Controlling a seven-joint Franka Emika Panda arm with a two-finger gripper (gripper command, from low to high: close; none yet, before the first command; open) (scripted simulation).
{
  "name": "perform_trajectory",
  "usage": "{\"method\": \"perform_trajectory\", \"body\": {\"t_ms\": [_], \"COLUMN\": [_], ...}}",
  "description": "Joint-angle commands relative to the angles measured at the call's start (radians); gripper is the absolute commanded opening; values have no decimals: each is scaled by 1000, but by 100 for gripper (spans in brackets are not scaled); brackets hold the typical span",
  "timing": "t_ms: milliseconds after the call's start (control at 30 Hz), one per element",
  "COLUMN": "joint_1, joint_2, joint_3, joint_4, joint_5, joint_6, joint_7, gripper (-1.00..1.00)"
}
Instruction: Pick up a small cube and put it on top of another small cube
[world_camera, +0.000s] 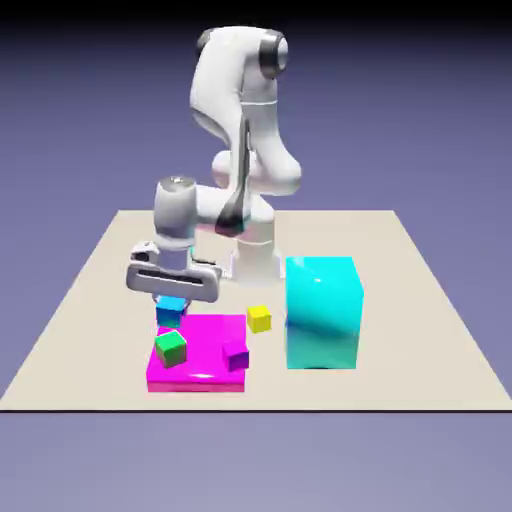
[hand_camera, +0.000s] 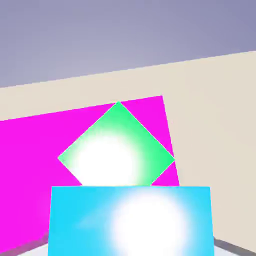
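Gripper (world_camera: 171, 300) is clenched on the blue cube (world_camera: 171, 309). Green cube (world_camera: 170, 347) lies just nearer the camera, below, on the magenta slab (world_camera: 205, 352); not yet aligned.

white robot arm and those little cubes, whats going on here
The white robot arm's pincer holds a small blue cube above the table, over the back edge of the flat magenta slab. A small green cube sits on that slab just in front; the hand view shows it directly beyond the blue one. The blue cube isn't stacked yet.
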Motion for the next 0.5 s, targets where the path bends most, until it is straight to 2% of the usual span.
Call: {"method": "perform_trajectory", "body": {"t_ms": [0,133,333,367,467], "joint_1": [11,100,46,46,65], "joint_2": [-10,-37,171,171,99], "joint_3": [-35,-135,-61,-61,-87], "joint_4": [6,24,41,41,35], "joint_5": [13,48,181,181,135], "joint_6": [-2,-8,177,177,113], "joint_7": [22,82,-15,-15,19], "gripper": [-100,-100,-100,100,100]}}
